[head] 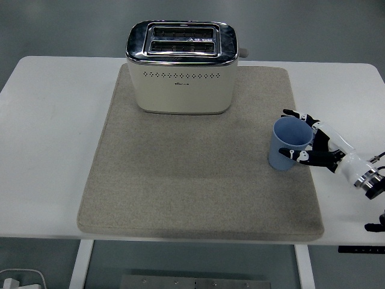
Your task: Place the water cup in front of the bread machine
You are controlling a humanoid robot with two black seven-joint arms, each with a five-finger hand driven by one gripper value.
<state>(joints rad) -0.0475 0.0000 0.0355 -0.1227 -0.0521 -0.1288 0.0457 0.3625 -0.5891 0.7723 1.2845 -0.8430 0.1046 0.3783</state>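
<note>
A blue water cup (289, 143) stands upright on the right part of the beige mat (198, 162), open mouth up. My right hand (308, 139) comes in from the right edge and wraps the cup's right side, thumb at the front and fingers behind the rim. The cream and chrome bread machine (181, 67) stands at the mat's far middle, two slots facing up. The cup is to the right of the machine and nearer to me. The left arm does not show.
The white table (48, 150) extends to both sides of the mat. A dark object (374, 227) shows at the table's right front edge.
</note>
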